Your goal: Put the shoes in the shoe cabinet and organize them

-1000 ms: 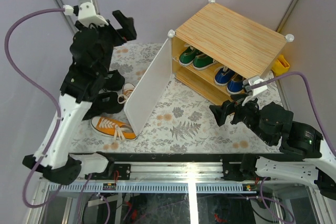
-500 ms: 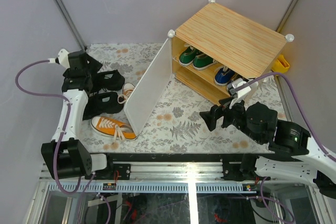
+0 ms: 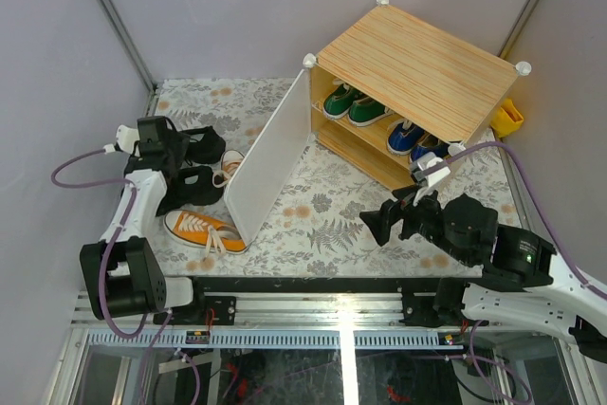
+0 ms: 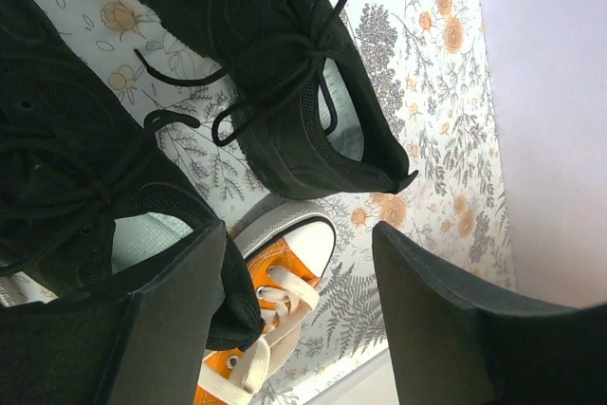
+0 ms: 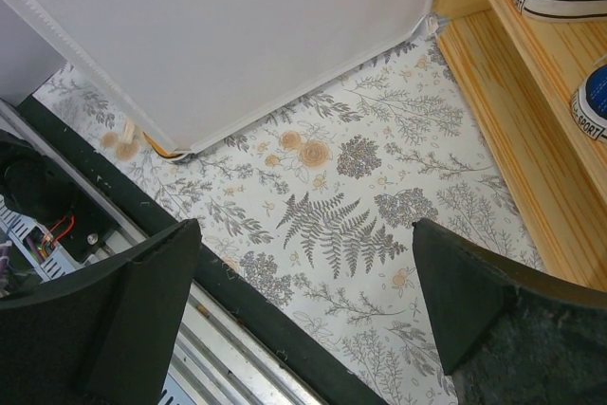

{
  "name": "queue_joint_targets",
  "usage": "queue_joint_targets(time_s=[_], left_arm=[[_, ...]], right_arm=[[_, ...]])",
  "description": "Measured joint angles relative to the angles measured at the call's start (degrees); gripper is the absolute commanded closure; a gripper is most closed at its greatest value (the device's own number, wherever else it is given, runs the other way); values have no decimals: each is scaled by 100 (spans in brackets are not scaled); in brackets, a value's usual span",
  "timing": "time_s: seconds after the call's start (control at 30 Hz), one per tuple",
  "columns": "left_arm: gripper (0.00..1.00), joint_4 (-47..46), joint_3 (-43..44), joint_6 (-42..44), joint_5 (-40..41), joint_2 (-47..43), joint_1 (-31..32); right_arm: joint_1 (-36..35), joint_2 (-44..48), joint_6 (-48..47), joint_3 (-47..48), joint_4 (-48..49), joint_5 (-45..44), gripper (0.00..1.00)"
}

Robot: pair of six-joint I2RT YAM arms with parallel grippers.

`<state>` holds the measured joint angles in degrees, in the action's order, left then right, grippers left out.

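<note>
Black shoes (image 4: 285,82) now fill the left wrist view. The left arm, raised high a second ago, has swung down to the left side of the table (image 3: 322,225) and brought the left end effector (image 4: 300,230) low over them. Its fingers are partly open and hold nothing. One shoe lies just ahead of the gap and the other lies partly beneath one finger; whether that finger touches it I cannot tell from this angle. The right end effector (image 5: 305,225), wide open and also empty, has shifted a little toward the middle of the table. It hovers in front of the shoe cabinet (image 3: 417,64), whose door (image 3: 270,163) stands open.

I read this as the approach to a grasp on a black shoe. The green pair (image 3: 349,104) and the blue pair (image 3: 413,138) already sit inside the cabinet, so the black and orange shoes remain outside, left of the door.

One orange sneaker (image 3: 202,229) lies in full view near the table's front edge. A second orange sneaker (image 3: 230,160) shows only a toe and laces past the door's edge. The cabinet's top hides most of the lower shelf from above, and the right arm's wrist covers part of the blue pair.
</note>
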<state>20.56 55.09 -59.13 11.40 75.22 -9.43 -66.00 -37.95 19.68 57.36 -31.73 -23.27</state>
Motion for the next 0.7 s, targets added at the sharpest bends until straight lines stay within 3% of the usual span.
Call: queue_joint_targets(time_s=[0.37,0.7], left_arm=[[39,-706,-621,-380,-17,398,289],[40,-1650,-455,-22,4,1123,533]], right_arm=[[0,87,20,-162,52,-15,1],[0,-46,20,-162,55,-131,1]])
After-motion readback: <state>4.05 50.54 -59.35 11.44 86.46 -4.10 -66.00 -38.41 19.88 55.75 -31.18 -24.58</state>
